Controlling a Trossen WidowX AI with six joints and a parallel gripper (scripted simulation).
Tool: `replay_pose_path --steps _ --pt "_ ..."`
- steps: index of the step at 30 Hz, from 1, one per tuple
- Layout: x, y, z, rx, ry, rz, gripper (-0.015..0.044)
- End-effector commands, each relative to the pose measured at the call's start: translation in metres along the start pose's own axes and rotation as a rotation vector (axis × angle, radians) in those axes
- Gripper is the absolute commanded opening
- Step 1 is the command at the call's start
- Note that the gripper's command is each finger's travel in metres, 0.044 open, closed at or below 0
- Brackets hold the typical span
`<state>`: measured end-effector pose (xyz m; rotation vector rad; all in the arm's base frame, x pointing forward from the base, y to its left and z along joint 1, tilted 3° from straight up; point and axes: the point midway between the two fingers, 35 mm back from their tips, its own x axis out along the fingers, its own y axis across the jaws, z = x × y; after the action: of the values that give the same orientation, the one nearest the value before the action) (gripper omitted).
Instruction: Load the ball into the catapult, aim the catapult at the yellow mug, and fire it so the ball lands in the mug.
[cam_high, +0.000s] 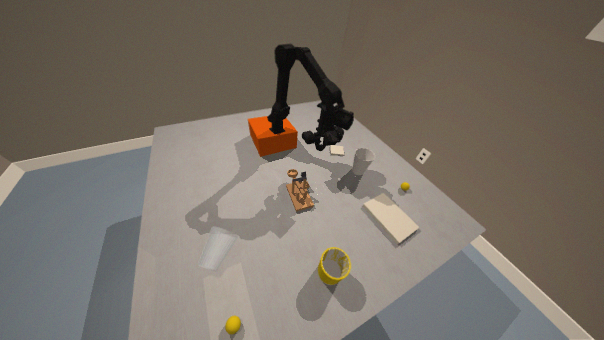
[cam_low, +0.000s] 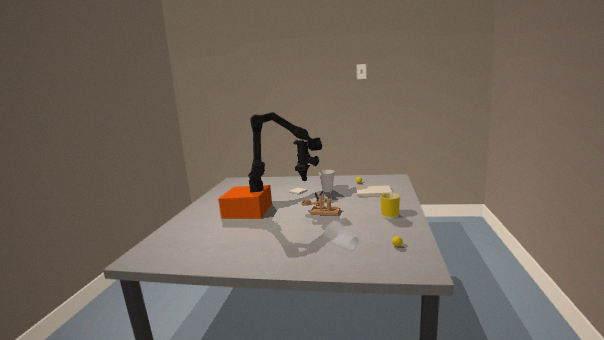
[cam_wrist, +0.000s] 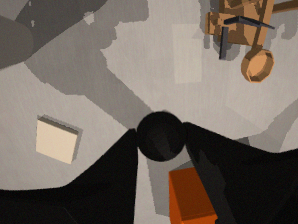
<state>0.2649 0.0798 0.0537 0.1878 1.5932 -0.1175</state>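
Observation:
My gripper (cam_high: 320, 144) (cam_low: 304, 177) (cam_wrist: 159, 131) is shut on a dark ball (cam_wrist: 161, 130), held between the two fingertips. It hangs well above the table, beside the orange base and behind the catapult. The small wooden catapult (cam_high: 306, 205) (cam_low: 325, 212) (cam_wrist: 240, 35) stands upright mid-table. Its round cup (cam_high: 292, 173) (cam_low: 306, 203) (cam_wrist: 258, 66) is empty and sits on the base side. The yellow mug (cam_high: 327, 276) (cam_low: 390, 206) stands upright beyond the catapult, off its far end from the base. The ball is too small to tell in the top and exterior views.
An orange block (cam_high: 276, 145) (cam_low: 241, 206) (cam_wrist: 191, 192) bears the arm. A grey cup (cam_high: 362, 163) (cam_low: 327, 181) stands near; a clear cup (cam_high: 217, 250) (cam_low: 342, 236) lies tipped. Also present are a cream slab (cam_high: 391, 218) (cam_low: 375, 191), a cream tile (cam_high: 337, 150) (cam_low: 298, 191) (cam_wrist: 56, 142) and two yellow balls (cam_high: 405, 186) (cam_high: 233, 325).

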Motion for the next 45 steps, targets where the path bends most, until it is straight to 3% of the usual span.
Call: replay_pose_path --steps 1,31,45 --pt "0.001 -0.011 0.008 0.008 0.017 -0.002 0.0000" --pt "0.034 -0.154 0.035 0.084 0.320 0.003 0.0000" --pt "0.054 -0.157 0.036 0.085 0.327 0.007 0.0000"
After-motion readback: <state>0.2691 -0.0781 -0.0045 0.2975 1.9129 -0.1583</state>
